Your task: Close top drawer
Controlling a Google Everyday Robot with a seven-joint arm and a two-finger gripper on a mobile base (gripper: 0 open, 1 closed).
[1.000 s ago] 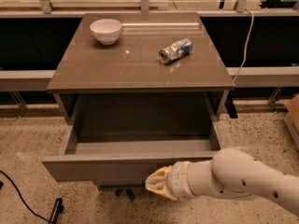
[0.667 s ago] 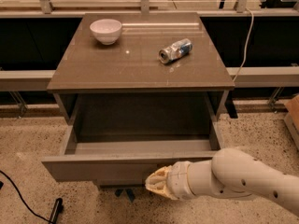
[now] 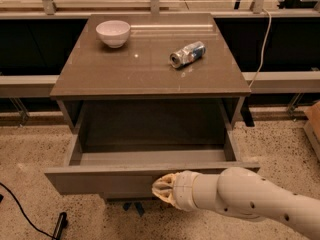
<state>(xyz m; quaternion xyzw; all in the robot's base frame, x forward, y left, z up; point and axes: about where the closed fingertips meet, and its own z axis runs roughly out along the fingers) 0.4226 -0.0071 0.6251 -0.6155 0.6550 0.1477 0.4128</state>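
The top drawer (image 3: 100,179) of the grey-brown cabinet is pulled far out toward the camera, and its plain grey box interior (image 3: 155,129) holds nothing that I can see. My gripper (image 3: 161,187) comes in from the lower right on a white arm. Its tan tip lies against the flat front panel, a little right of the panel's middle. The lower drawers are hidden behind the open drawer and my arm.
On the cabinet top (image 3: 100,74) stand a white bowl (image 3: 113,32) at the back left and a crushed can (image 3: 187,54) lying on its side at centre right. A black cable (image 3: 30,214) lies on the speckled floor at lower left. A cardboard box (image 3: 313,126) sits at the right edge.
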